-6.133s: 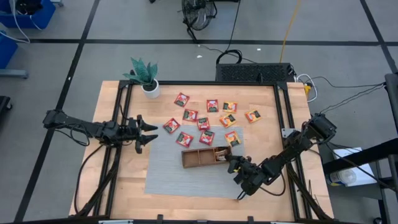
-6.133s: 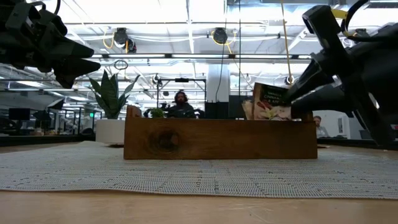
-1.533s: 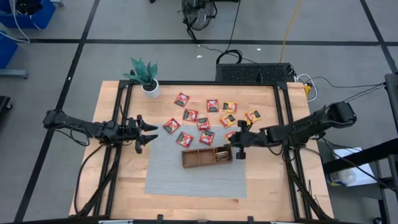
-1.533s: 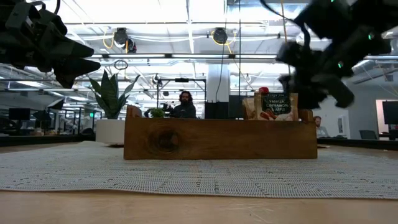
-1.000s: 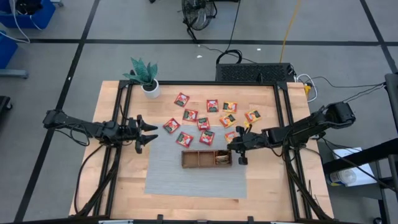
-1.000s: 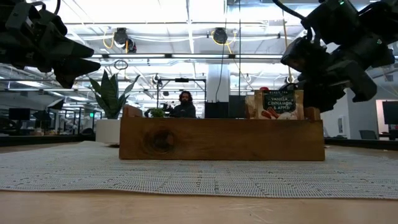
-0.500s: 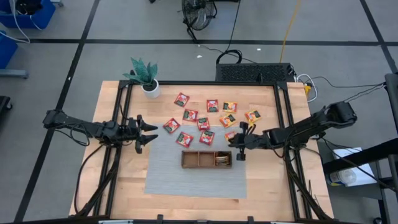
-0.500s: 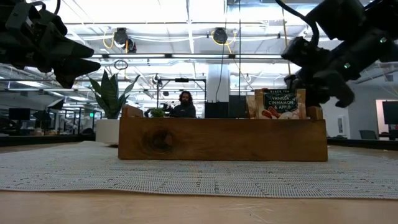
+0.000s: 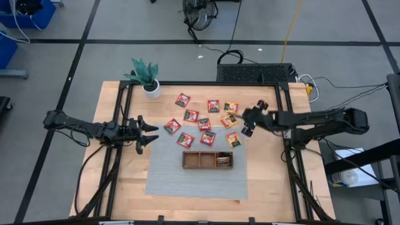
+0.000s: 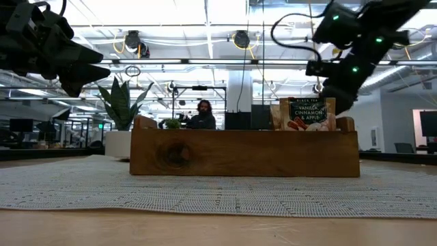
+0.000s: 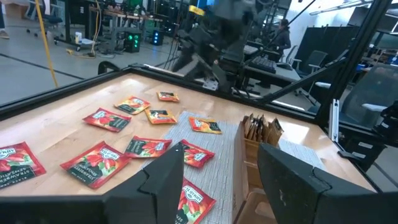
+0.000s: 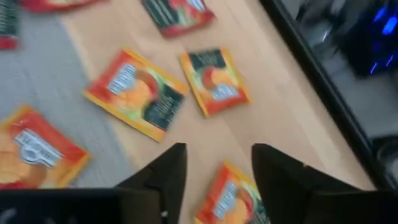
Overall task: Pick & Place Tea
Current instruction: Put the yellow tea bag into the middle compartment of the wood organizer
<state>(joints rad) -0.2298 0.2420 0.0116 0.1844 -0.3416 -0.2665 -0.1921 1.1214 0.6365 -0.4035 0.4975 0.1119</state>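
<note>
Potted plant (image 9: 145, 77) at table corner, clear of scattered tea sachets (image 9: 204, 122).

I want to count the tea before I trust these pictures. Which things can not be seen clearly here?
- Tray contents: high view, sachets too small to count; low view, its front wall hides all but the packet tops.
- Loose sachets: low view, hidden behind the tray.
- Sachet print: right wrist view, blurred.
- Nearest sachet: left wrist view, cut off by the picture edge.
</note>
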